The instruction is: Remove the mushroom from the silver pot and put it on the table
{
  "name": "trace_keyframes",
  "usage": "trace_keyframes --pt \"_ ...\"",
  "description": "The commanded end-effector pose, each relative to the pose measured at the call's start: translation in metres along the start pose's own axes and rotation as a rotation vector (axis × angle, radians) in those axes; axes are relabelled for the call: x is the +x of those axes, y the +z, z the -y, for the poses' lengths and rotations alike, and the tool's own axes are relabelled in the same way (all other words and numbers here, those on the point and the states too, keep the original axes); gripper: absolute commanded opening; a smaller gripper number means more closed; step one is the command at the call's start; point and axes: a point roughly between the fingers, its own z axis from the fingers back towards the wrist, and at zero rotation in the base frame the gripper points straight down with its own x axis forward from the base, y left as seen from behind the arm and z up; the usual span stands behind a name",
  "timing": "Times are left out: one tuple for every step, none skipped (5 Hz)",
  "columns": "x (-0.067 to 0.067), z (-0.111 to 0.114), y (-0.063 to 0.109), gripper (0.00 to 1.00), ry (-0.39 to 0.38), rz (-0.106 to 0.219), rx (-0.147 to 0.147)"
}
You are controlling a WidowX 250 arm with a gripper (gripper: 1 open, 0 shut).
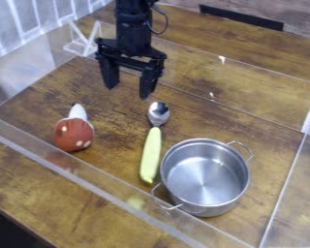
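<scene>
Small toy mushroom with reddish-brown rounded cap and thick white stem [75, 132] lying on its side on the dark brown wood-plank bench [223, 107], cap toward the camera, stem pointing away. Well apart from the round shiny steel pot with low walls and two loop handles [205, 174]; pot interior bare, nothing inside. Between the two, a long yellow-handled spoon [151, 145] flat on the planks, steel bowl at the far end, handle tip just beside the pot rim. Clear acrylic walls [67, 165] around the work area.

Judged step: removal and placing look complete, since the mushroom rests on the bench and outside the pot. Nothing left to grasp. Next move probably only a clean retreat upward and away, keeping clear of the spoon bowl lying just below and in front.

Black end effector [131, 79] hanging vertical from a dark arm, pointing straight down, behind the spoon bowl and beyond the mushroom. Fingers spread wide, gap visible between them, nothing held. Tips apparently above the planks, not touching; exact clearance hard to tell from this single view.
</scene>
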Motion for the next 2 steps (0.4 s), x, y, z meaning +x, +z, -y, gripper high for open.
trace_keyframes --pt "-0.011 0.014 0.046 1.00 0.008 0.120 -0.008" --pt "-0.013 0.019 0.062 1.00 -0.002 0.152 -0.023"
